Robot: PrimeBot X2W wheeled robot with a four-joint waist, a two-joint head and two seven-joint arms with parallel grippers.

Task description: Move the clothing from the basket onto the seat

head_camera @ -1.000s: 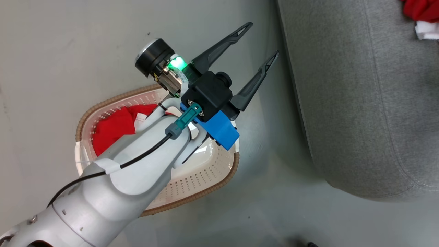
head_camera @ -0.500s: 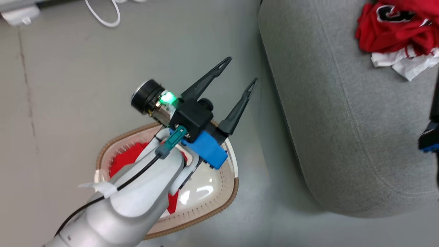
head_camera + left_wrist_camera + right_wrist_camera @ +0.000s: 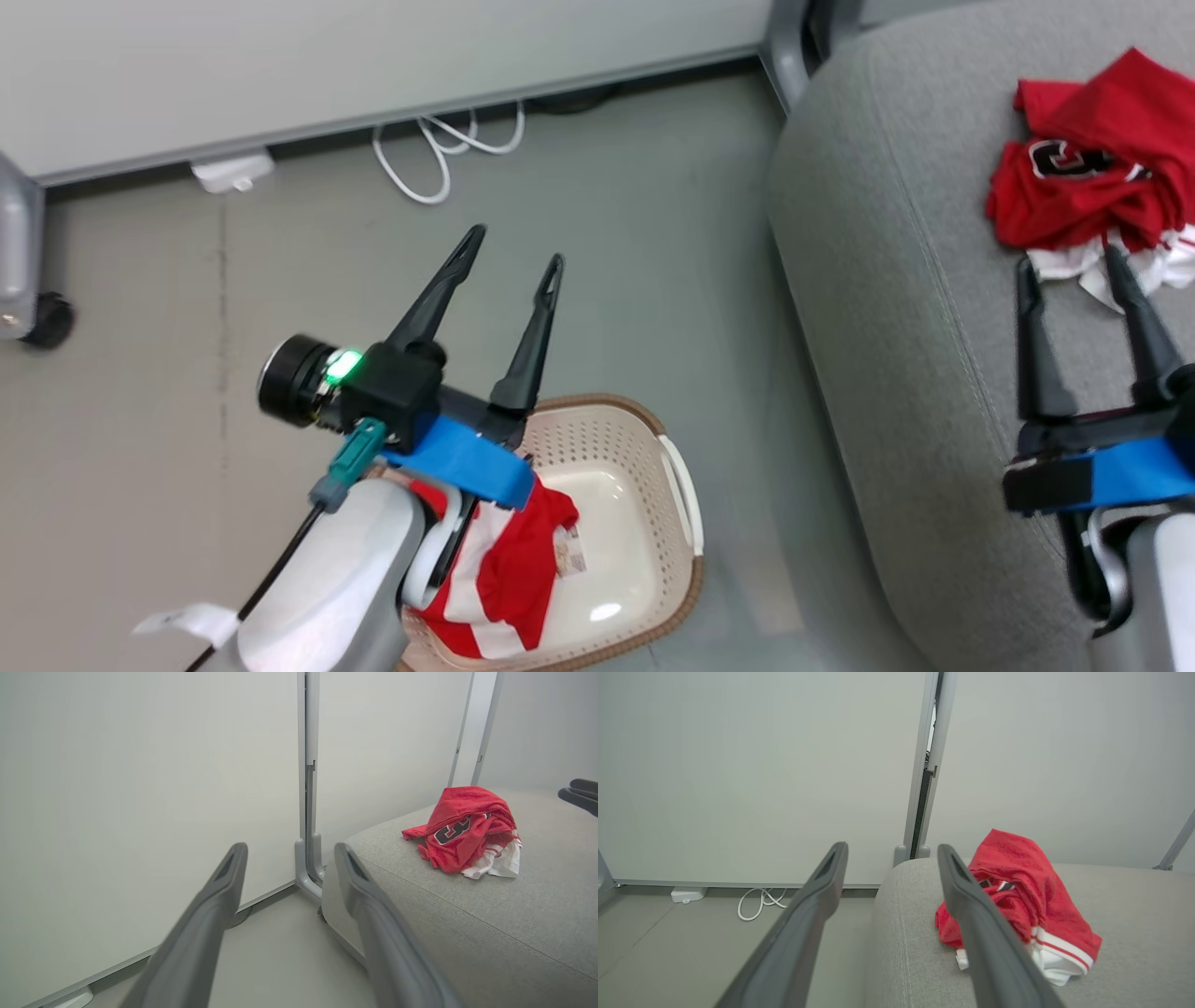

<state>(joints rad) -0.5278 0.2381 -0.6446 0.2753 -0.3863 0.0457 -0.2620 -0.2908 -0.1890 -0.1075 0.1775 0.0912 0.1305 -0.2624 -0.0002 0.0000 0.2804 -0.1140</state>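
Left gripper hangs over the floor just past the basket, fingers spread wide with nothing between them. Its forearm crosses the basket's left side. A red garment with white stripes lies bunched against the basket's left wall, partly hidden by the arm, and the right half of the basket's bottom is bare.

The right gripper is held over the seat, fingers likewise parted and empty. Its tips are close to a red heap that has a black-and-white letter mark and white trim. I cannot tell whether they touch it. The heap lies on the seat, well apart from the basket.

The left wrist view shows the heap on the seat beyond the open fingers. In the right wrist view it sits partly behind the right-hand finger. A white cable lies looped by the wall.
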